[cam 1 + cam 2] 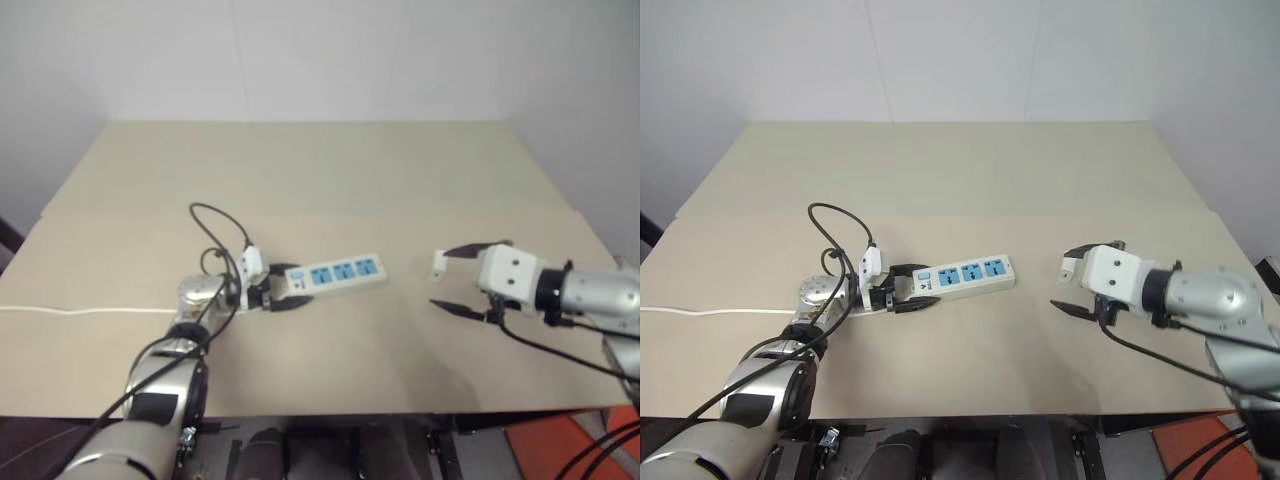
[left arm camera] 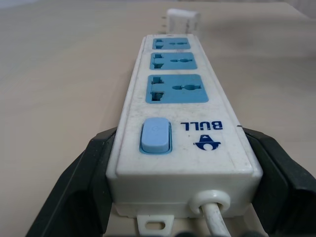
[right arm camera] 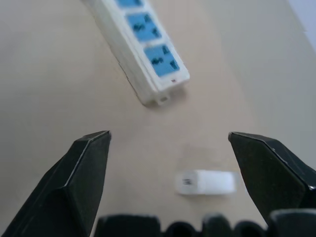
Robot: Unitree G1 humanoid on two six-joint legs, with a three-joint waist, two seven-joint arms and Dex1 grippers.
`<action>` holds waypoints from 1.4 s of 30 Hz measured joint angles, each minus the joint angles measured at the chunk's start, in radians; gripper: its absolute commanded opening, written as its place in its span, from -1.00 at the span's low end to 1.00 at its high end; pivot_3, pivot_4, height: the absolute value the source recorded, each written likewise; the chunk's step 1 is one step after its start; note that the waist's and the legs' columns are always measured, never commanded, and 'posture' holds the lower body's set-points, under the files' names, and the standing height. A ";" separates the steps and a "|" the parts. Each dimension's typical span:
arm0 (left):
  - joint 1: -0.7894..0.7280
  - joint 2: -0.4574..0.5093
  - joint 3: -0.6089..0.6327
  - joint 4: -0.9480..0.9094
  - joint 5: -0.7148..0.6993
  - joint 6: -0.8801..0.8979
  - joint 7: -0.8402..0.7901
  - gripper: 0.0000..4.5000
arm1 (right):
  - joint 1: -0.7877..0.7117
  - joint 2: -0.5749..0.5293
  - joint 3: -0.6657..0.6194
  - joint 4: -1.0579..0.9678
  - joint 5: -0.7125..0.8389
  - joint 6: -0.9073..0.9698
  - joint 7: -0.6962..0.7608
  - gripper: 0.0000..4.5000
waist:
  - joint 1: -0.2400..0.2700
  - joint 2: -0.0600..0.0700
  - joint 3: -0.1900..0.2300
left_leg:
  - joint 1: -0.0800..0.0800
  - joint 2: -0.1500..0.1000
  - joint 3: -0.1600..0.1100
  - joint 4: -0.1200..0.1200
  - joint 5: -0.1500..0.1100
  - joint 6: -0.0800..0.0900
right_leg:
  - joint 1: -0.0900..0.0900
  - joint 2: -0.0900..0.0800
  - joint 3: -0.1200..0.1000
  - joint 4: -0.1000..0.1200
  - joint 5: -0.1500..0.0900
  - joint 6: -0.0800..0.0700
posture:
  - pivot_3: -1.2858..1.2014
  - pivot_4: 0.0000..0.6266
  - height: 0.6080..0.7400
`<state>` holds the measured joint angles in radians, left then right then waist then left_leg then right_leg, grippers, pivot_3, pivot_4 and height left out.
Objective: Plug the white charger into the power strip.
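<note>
The power strip [image 1: 338, 272] is a white bar with three blue sockets, lying flat on the tan table [image 1: 320, 170]. My left gripper [image 1: 293, 286] is shut on its switch end, one black finger [image 2: 84, 173] against each long side. The white charger [image 1: 438, 263] lies on the table to the right of the strip's free end, apart from it. My right gripper [image 1: 452, 279] hovers open just to the right of the charger, which in the right wrist view shows low between the spread fingers [image 3: 84, 168], untouched. The charger [image 2: 182, 20] also shows beyond the strip's far end.
The strip's thin white cord [image 1: 80, 310] runs left along the table to its edge. A black cable [image 1: 215, 225] loops above my left wrist. Bare tabletop stretches behind the strip, and the strip and the charger lie between the two grippers; the front edge is close below them.
</note>
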<state>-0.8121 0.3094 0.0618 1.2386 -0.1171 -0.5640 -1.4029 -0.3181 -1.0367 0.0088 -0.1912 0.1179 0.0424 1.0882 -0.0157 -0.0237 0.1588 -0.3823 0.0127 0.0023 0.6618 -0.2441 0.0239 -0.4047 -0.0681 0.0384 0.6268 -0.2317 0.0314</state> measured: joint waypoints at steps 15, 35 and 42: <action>0.049 -0.033 0.004 -0.091 -0.012 0.004 0.008 0.46 | -0.847 0.200 0.614 1.053 -0.554 -1.269 0.291 1.00 | 0.003 0.001 0.001 | -0.002 -0.004 0.001 0.000 0.000 0.000 | -0.003 -0.007 -0.001 0.002 0.001 0.000 | 0.03 -0.52 1.00; 0.056 0.003 0.001 -0.120 -0.018 0.024 0.059 0.46 | -1.063 0.318 0.903 1.325 -1.254 -1.378 -0.481 1.00 | -0.013 0.002 0.001 | -0.007 -0.006 0.002 0.000 0.001 -0.002 | -0.015 -0.008 0.002 0.014 0.001 -0.001 | 0.03 -0.52 1.00; 0.056 -0.005 -0.001 -0.121 -0.019 0.029 0.055 0.46 | -1.122 0.344 1.014 1.381 -1.403 -1.335 -0.723 1.00 | -0.015 0.002 0.000 | -0.008 -0.006 0.002 -0.001 0.001 -0.002 | -0.016 -0.008 0.002 0.015 0.001 -0.001 | 0.03 -0.52 1.00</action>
<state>-0.7562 0.3040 0.0611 1.1177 -0.1365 -0.5349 -1.3477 -1.4401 -0.6931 1.0224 1.1894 -1.2849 -1.2927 0.3656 -0.0307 -0.0219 0.1593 -0.3899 0.0065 0.0045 0.6611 -0.2428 0.0221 -0.4204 -0.0760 0.0408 0.6423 -0.2308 0.0309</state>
